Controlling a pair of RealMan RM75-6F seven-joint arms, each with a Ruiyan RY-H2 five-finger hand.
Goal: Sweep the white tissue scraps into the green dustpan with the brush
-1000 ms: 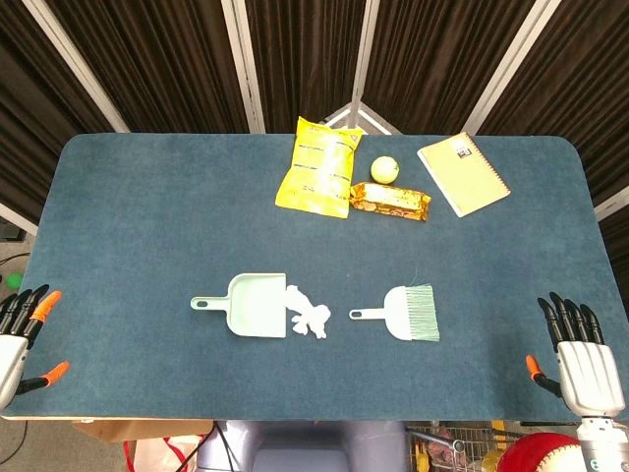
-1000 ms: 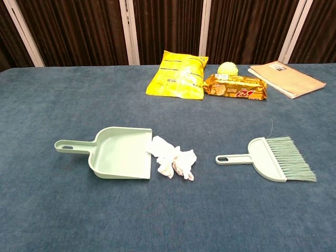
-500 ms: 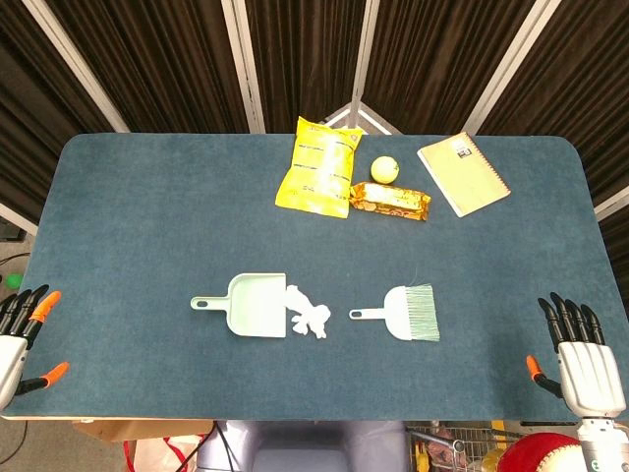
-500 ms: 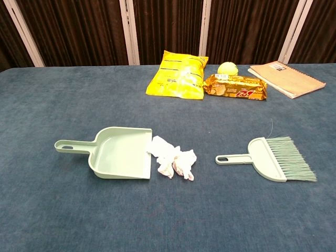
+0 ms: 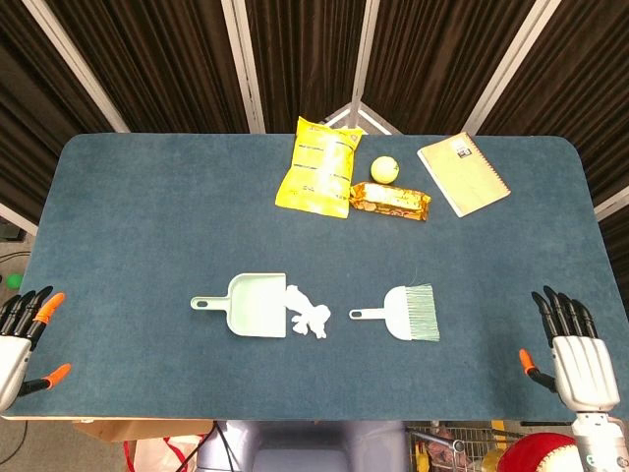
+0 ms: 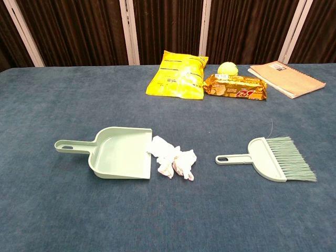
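one brush [image 5: 409, 313], handle left, bristles right, axis crosswise

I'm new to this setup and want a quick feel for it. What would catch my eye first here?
Mid-table, a pale green plastic dustpan lies with crumpled white tissue scraps at its open edge, and a matching green hand brush sits apart to their right. At the far edge, a bright yellow snack bag stands out. Both hands, left hand and right hand, wait open at the near corners.
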